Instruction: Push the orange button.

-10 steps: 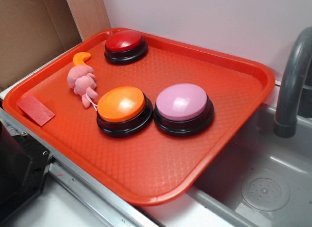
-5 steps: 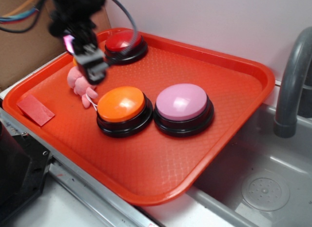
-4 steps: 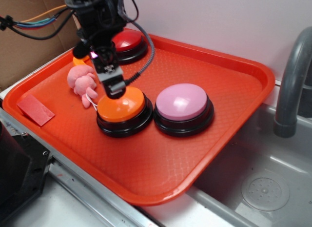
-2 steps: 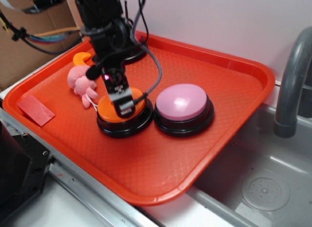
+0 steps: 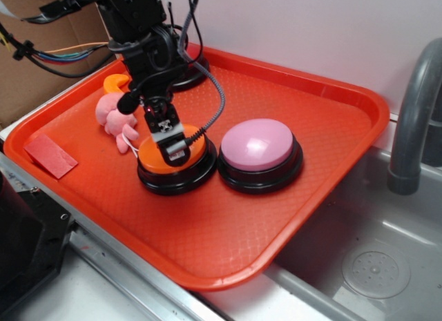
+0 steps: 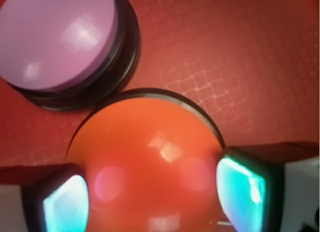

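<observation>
The orange button (image 5: pixel 199 148), a glossy orange dome on a black base, stands left of centre on the red tray (image 5: pixel 324 190). My gripper (image 5: pixel 170 146) points down onto the dome's top, and the arm covers its middle. In the wrist view the orange button (image 6: pixel 150 162) fills the lower centre, very close. My gripper (image 6: pixel 155 194) is open, with one cyan-lit fingertip (image 6: pixel 65 204) on the left and the other on the right of the dome. Whether the tips press on the cap cannot be told.
A pink/lilac button (image 5: pixel 257 143) sits right beside the orange one, also seen in the wrist view (image 6: pixel 55 37). The arm mostly hides a red button (image 5: pixel 195 75) at the tray's back. A pink plush toy (image 5: pixel 114 115) and a red card (image 5: pixel 50 154) lie left. A sink (image 5: pixel 376 269) and grey faucet (image 5: pixel 414 114) are right.
The arm came in from the upper left and dropped onto the orange button. Over the last half second it shifted only slightly.
</observation>
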Robot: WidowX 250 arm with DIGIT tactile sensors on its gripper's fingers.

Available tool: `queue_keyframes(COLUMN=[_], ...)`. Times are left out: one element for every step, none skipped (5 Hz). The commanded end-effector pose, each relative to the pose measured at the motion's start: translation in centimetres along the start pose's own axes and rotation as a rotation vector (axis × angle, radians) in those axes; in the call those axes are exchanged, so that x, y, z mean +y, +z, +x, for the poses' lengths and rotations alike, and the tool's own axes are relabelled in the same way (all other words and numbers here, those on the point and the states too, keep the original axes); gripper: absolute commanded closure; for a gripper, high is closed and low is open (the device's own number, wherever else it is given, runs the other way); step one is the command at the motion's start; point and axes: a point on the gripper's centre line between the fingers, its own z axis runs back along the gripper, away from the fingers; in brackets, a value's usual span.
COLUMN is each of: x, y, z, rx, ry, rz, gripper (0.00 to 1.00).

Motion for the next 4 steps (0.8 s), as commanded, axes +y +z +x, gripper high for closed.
queue_keyframes(x=[-1.4, -1.4, -1.2, -1.2], y=[4.4, 5.2, 5.8, 6.2], z=[1.1, 0.8, 0.4, 0.4], rx=[0.005, 0.028, 0.069, 0.075], ry=[-0.061, -0.035, -0.048, -0.034], rz=[0.039, 0.045, 0.043, 0.039], gripper=[0.0, 0.0, 0.0, 0.0])
